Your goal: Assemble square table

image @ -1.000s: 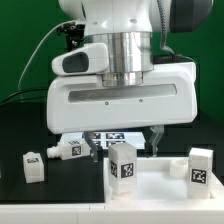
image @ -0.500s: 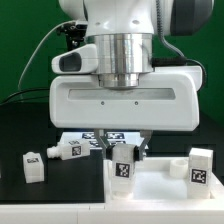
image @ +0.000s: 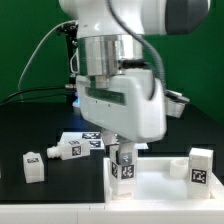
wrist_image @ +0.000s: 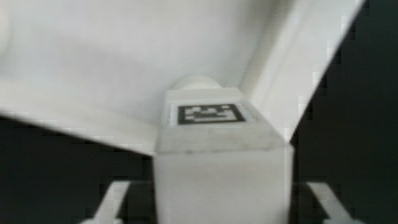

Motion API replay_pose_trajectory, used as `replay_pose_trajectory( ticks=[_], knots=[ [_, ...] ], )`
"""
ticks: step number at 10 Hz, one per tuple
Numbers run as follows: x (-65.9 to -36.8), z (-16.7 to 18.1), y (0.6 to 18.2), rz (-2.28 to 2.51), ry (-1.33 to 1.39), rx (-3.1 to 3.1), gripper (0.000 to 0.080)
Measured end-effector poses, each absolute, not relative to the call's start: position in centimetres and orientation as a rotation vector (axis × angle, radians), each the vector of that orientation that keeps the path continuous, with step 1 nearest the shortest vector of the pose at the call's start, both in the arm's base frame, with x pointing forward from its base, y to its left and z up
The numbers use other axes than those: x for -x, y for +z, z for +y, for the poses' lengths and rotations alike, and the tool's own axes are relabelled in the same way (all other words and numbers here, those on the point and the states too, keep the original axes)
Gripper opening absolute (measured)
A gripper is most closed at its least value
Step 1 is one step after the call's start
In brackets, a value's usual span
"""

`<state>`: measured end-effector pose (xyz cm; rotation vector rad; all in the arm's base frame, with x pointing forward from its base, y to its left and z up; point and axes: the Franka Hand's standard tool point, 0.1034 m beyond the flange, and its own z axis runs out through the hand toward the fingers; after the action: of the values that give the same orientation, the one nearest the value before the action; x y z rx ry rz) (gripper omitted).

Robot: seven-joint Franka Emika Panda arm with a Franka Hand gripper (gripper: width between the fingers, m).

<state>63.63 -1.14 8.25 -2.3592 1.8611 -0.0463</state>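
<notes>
Exterior view shows the gripper (image: 122,151) with its jaws closed on a white leg (image: 124,170), which stands upright at the corner of the white table top (image: 165,188) toward the exterior view's left. To do this step well, I judge, the leg should be held straight over the corner socket and turned gently, never pushed sideways. A second leg (image: 200,166) stands by the table top's edge toward the exterior view's right, a third leg (image: 32,166) lies off it on the black table (image: 20,130), and a green wall (image: 20,50) rises behind.
</notes>
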Motion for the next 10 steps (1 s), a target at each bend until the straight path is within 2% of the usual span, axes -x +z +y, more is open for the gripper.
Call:
replay_pose_trajectory(
  ticks=[5, 8, 10],
  knots=[
    [-63.28, -1.42, 8.18, 2.219, -0.012, 1.994, 0.0286],
    [-63.39, -1.26, 8.22, 2.062, -0.037, 2.169, 0.0286],
    [-64.08, -0.48, 8.49, 1.597, -0.129, 2.54, 0.0586]
  ],
)
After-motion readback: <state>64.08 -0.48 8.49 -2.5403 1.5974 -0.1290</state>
